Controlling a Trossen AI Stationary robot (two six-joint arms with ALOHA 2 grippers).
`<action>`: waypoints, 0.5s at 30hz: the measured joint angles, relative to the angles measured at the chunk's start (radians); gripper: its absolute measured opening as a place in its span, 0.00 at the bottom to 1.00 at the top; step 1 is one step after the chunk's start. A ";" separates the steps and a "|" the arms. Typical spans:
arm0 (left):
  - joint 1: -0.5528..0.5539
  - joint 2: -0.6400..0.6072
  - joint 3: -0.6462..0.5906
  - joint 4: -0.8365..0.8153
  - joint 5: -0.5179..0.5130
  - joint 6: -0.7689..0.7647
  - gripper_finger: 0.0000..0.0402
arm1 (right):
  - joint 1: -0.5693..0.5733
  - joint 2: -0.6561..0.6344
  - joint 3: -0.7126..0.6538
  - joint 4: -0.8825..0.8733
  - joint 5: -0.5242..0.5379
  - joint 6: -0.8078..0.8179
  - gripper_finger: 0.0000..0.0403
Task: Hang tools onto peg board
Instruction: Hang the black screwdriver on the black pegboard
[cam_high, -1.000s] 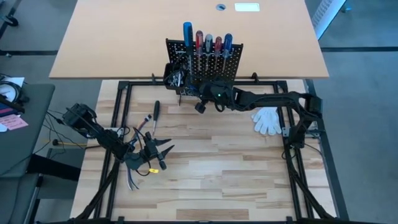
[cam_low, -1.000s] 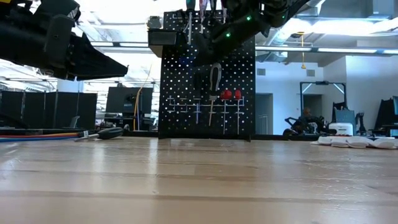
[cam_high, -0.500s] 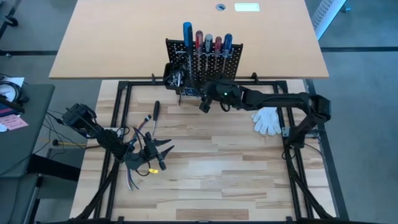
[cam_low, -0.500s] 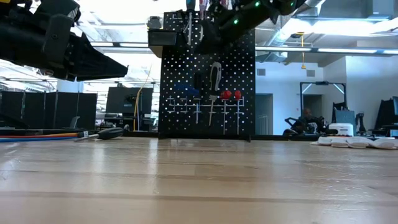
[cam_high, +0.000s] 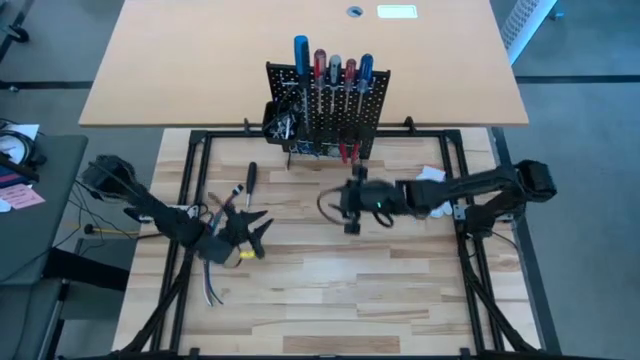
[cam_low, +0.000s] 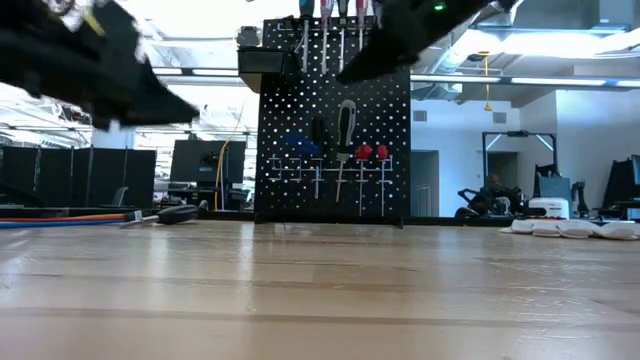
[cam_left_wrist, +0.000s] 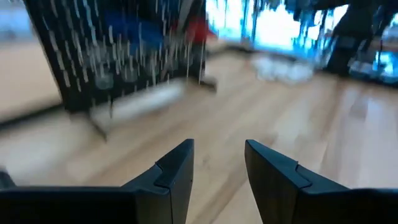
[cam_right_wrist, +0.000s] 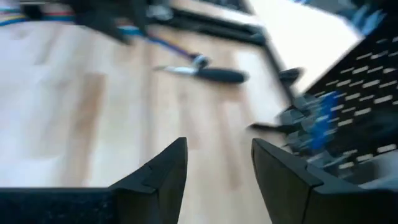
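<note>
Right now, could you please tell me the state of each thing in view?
Peg board: upright, screwdrivers in top rail.
Pliers: hanging on the board.
Black screwdriver: lying on the table, not hung.
Left gripper: open, empty.
Right gripper: open, empty.
Glove: lying on the table.

I count two grippers of mine, left and right, both empty with fingers apart. One peg board stands beyond my right gripper. Five screwdriver handles rise from its top rail: two blue, two red, one grey. One black screwdriver lies on the table just beyond my left gripper. One white glove lies beside my right arm
</note>
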 joint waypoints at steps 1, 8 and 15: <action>0.052 -0.038 0.000 -0.106 0.077 -0.072 0.35 | 0.023 -0.005 -0.022 0.002 0.001 0.020 0.45; 0.427 -0.216 0.077 -0.734 0.408 -0.327 0.35 | 0.172 -0.028 -0.083 -0.033 0.054 0.117 0.41; 0.679 -0.248 0.074 -0.743 0.529 -0.230 0.41 | 0.260 -0.031 -0.088 -0.041 0.147 0.121 0.39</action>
